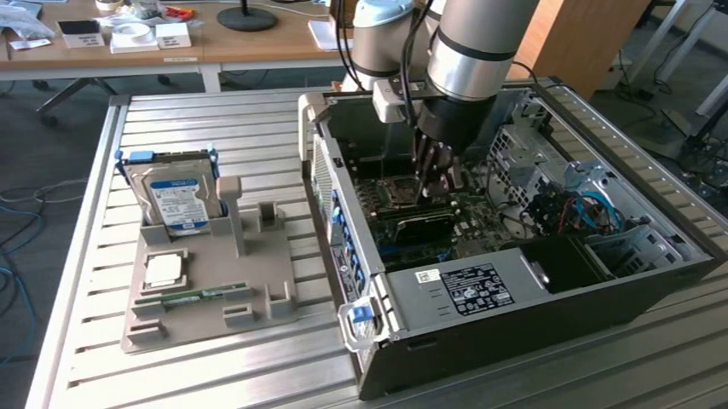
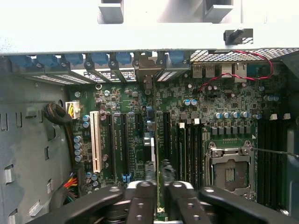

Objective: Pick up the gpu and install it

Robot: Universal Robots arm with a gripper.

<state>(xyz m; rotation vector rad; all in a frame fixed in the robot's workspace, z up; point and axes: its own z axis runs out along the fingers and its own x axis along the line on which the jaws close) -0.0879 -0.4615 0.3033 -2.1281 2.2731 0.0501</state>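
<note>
1. PC case [image 1: 534, 341] lies open on its side under the claw; PSU label [image 1: 478, 288] has white print, too small to read.
2. Arm [image 1: 478, 51] reaches straight down into the case.
3. Motherboard [image 2: 224, 140] sits below the claw, CPU socket [image 2: 230, 173] beside it.
4. Claw [image 2: 156, 186] pinches the gpu [image 2: 155, 121] edge-on, card standing upright between the PCI slots [image 2: 122, 144].

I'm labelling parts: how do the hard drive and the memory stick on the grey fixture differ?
The hard drive is broad, silver, with a blue-white label; the memory stick is a narrow green strip. The hard drive stands propped upright; the memory stick lies flat. Both sit on that fixture.
</note>
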